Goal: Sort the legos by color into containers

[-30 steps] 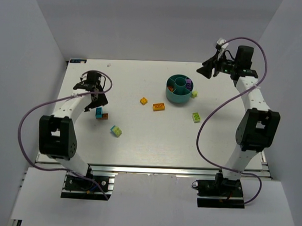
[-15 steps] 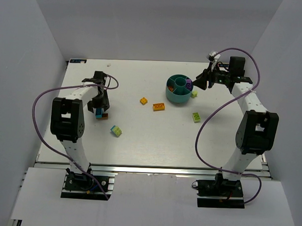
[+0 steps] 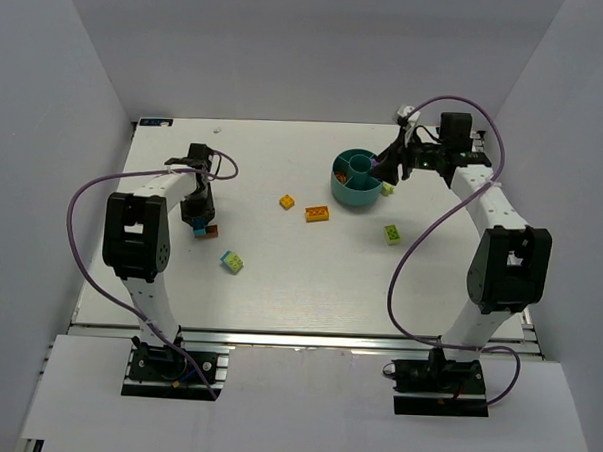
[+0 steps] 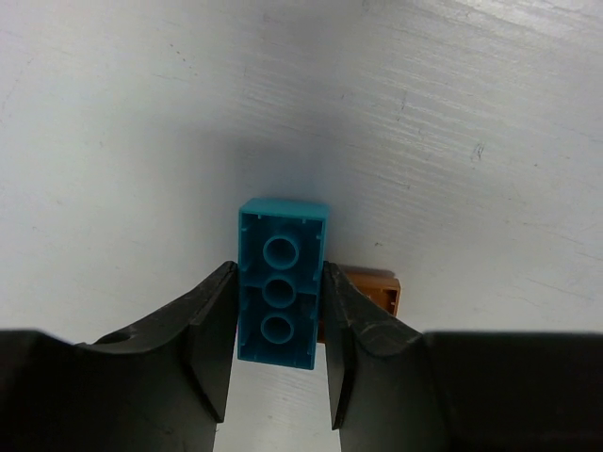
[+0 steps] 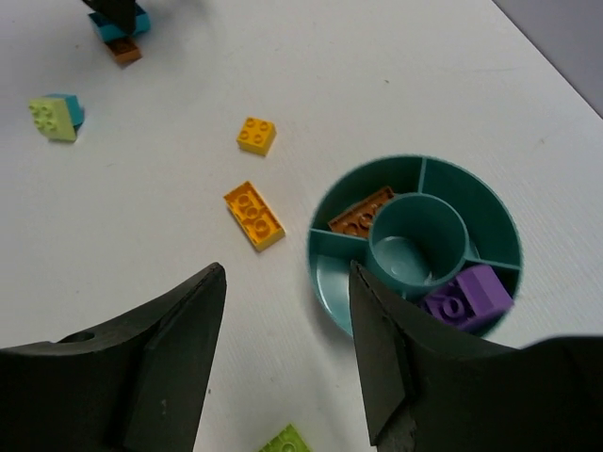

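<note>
My left gripper [image 4: 280, 275] is shut on a cyan lego [image 4: 281, 292] whose hollow underside faces the wrist camera. A small orange lego [image 4: 373, 288] lies right behind it. From above, this gripper [image 3: 198, 219] stands at the table's left with the cyan lego [image 3: 197, 229] under it. My right gripper [image 5: 287, 273] hangs open and empty above the teal bowl [image 5: 332, 282], near its right rim. One wedge of the bowl holds an orange lego [image 5: 361, 212], another a purple lego [image 5: 462, 297]. Loose legos include two yellow ones [image 5: 256, 135] [image 5: 253, 215] and a cyan-with-lime one [image 3: 232, 262].
A lime lego [image 3: 391, 233] lies to the right of the bowl [image 3: 341, 191], and another lime lego [image 3: 387, 188] rests against the bowl's right side. The bowl's central cup [image 5: 415, 247] looks empty. Purple cables loop beside both arms.
My left gripper came down over the cyan lego and shut on it. The right arm swung left, toward the bowl, with its gripper open throughout.
</note>
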